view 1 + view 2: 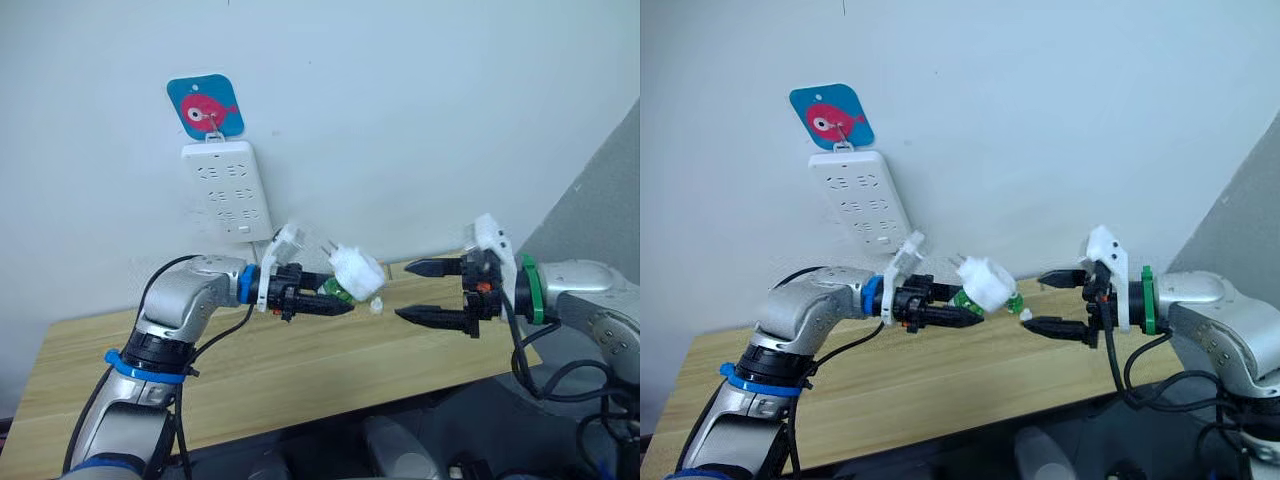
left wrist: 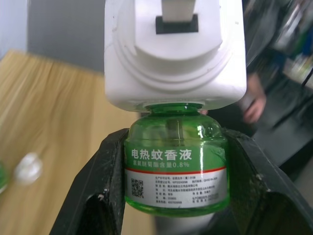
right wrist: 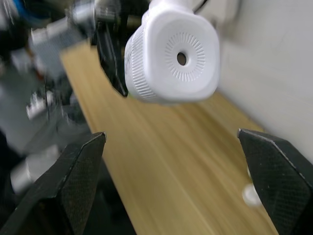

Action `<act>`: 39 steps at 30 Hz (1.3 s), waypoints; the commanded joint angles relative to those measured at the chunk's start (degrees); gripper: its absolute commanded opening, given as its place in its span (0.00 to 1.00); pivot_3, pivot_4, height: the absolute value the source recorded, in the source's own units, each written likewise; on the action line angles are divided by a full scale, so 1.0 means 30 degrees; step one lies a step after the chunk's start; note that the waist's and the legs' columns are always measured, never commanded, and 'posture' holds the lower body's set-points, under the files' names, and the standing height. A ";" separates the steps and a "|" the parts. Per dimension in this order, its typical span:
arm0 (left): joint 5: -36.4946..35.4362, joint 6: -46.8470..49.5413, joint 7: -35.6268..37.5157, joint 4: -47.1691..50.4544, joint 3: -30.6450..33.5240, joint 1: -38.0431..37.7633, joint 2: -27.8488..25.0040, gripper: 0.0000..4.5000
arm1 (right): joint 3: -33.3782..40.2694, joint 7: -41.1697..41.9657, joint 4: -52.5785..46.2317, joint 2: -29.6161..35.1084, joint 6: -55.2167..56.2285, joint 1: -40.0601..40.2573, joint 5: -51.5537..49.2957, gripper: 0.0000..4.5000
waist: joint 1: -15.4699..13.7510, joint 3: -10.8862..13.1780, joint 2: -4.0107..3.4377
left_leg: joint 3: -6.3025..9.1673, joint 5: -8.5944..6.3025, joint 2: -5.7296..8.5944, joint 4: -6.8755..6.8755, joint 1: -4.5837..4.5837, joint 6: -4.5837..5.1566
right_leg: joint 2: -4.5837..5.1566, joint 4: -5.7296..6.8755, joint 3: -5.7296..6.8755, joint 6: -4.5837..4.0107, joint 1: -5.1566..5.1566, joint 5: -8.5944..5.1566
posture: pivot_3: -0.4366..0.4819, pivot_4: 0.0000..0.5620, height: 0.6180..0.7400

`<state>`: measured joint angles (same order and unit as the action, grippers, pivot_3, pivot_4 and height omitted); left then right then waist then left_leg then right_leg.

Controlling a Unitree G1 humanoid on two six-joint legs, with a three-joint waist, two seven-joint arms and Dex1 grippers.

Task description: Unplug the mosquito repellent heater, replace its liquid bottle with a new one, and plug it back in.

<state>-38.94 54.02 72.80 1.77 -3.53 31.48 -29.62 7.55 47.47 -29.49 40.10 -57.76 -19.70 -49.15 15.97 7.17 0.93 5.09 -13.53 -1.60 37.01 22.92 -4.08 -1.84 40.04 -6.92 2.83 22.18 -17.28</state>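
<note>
The white mosquito repellent heater (image 1: pixel 357 268) is unplugged and hangs in the air over the wooden table, prongs up toward the wall. A green liquid bottle (image 2: pixel 176 171) with a white label sits screwed into its underside. My left gripper (image 1: pixel 343 297) is shut on that bottle, one black finger on each side. My right gripper (image 1: pixel 403 291) is open, a short way to the right of the heater and level with it, touching nothing. In the right wrist view the heater's round vented top (image 3: pixel 171 54) faces the wide-apart fingers (image 3: pixel 78 171).
A long white power strip (image 1: pixel 227 190) hangs on the wall under a blue fish hook (image 1: pixel 205 107), above my left arm. A small white cap (image 1: pixel 377 306) lies on the table (image 1: pixel 300 390) below the heater. A person's hand (image 2: pixel 254 105) shows beyond the table.
</note>
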 commanded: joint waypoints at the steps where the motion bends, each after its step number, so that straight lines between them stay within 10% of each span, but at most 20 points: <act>1: -0.2485 0.1970 -0.1293 0.0699 0.1917 0.0066 0.0444 0.51 | 0.2501 -0.3642 -0.0317 -0.2054 -0.1434 0.0083 -0.4463 1.00 | 0.0032 -0.0047 -0.0010 | 0.0005 0.0000 -0.0002 0.0000 0.0000 0.0000 | 0.0000 0.0001 0.0002 -0.0002 -0.0001 0.0001 | 0.16 0.07 1.00; 16: -0.6255 0.4460 -0.4259 0.1823 0.3337 0.0062 0.0972 0.51 | 0.0738 -1.2052 0.1528 -0.5048 -0.1512 -0.0872 -1.2717 1.00 | 0.0048 -0.0465 -0.0100 | -0.0001 0.0001 0.0008 -0.0009 -0.0008 -0.0001 | -0.0004 -0.0007 -0.0008 0.0008 -0.0006 -0.0007 | 0.17 0.04 1.00; 36: -0.8123 0.4890 -0.5536 0.2131 0.3162 0.0298 0.0717 0.51 | -0.0807 -1.1517 0.3184 -0.6053 -0.0076 -0.2763 -1.3909 1.00 | -0.0037 -0.0558 -0.0126 | 0.0001 0.0001 0.0007 -0.0016 -0.0005 -0.0001 | -0.0007 -0.0017 -0.0007 -0.0001 -0.0003 -0.0002 | 0.18 0.04 1.00; 39: -0.8206 0.4859 -0.5611 0.1981 0.3134 0.0442 0.0703 0.51 | -0.0946 -1.1326 0.3364 -0.6087 -0.0153 -0.2936 -1.3798 0.86 | -0.0042 -0.0561 -0.0128 | 0.0003 0.0001 0.0007 -0.0016 -0.0006 -0.0002 | -0.0007 -0.0017 -0.0004 0.0002 -0.0004 -0.0004 | 0.18 0.04 1.00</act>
<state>-62.21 68.62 55.80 6.53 4.89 31.48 -27.22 5.25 12.07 -18.48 22.19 -58.91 -26.74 -89.40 15.85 5.49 0.55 5.09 -13.52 -1.58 36.96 22.90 -4.09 -1.86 39.99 -6.93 2.84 22.17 -17.29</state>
